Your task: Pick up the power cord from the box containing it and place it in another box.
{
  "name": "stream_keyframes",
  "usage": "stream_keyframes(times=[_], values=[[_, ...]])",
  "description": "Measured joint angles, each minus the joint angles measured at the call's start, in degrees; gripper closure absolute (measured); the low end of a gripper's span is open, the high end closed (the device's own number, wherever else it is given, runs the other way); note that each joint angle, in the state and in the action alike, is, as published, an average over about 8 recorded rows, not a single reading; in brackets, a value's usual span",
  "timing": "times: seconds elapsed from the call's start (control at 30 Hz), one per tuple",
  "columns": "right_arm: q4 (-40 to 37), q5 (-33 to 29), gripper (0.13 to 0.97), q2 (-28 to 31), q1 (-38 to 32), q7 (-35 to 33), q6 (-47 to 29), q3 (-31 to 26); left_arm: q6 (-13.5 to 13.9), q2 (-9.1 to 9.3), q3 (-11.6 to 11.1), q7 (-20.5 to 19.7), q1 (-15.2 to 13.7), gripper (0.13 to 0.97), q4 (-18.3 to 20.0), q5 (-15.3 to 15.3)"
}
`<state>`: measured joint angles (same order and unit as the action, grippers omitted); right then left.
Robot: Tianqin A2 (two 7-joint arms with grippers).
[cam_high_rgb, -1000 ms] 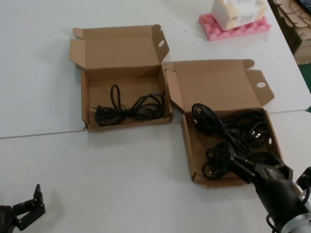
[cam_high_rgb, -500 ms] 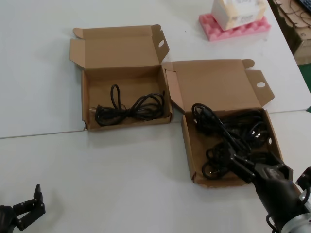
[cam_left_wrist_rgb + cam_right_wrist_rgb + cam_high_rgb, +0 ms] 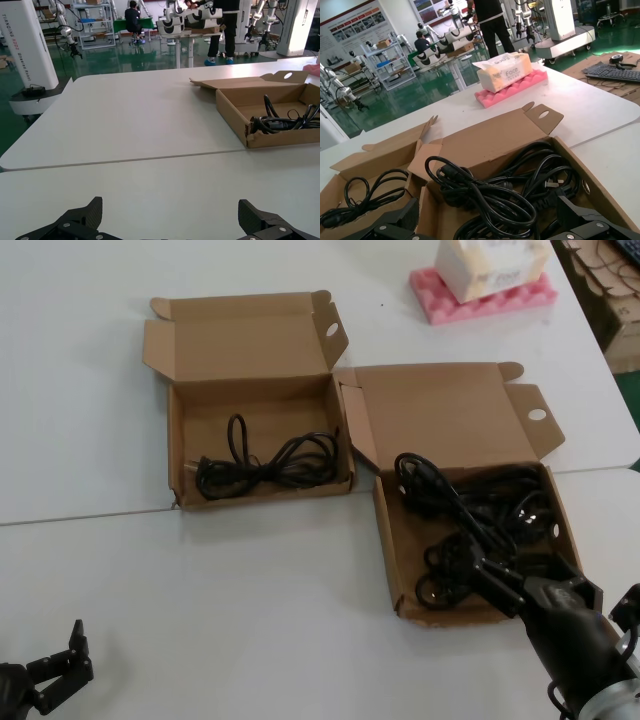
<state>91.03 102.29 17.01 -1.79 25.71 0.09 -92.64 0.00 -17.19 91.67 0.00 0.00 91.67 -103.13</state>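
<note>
The tangled heap of black power cords [image 3: 480, 530] fills the shallow brown cardboard mailer box with the splayed, oval-holed lid flap [image 3: 388, 540], which sits on the white table [image 3: 250, 600] at about 4 o'clock from the table's middle in the head view. The heap has no single long axis; loops cross one another, with one thick loop rising at the box's far-left corner and the densest knot at the near side.

The right hand [image 3: 478, 570] is plainly the nearer one. Its black fingers reach over the near wall of this box, pointing toward 11 o'clock, and their tips are at the near loops in the image. In the right wrist view the two fingers [image 3: 385, 227] stand wide apart with cords lying between and just ahead of them, so the hand is spread, not clamped, and grips nothing yet; whether the tips touch cable I cannot tell.

The destination, the squarish brown cardboard box with frayed front corners [image 3: 178, 455], lies at 10 o'clock from the right hand, just beside the full box, and already holds one coiled black cord [image 3: 265, 462].

The left hand [image 3: 60, 665] is held above the table at 7 o'clock, well apart from both boxes, fingers spread and empty.
</note>
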Motion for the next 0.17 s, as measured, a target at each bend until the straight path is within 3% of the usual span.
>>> stream_keyframes(times=[0.17], values=[[0.0, 0.0, 0.129, 0.0, 0.0, 0.0, 0.0, 0.0, 0.0, 0.0, 0.0, 0.0, 0.0, 0.132, 0.0, 0.0]])
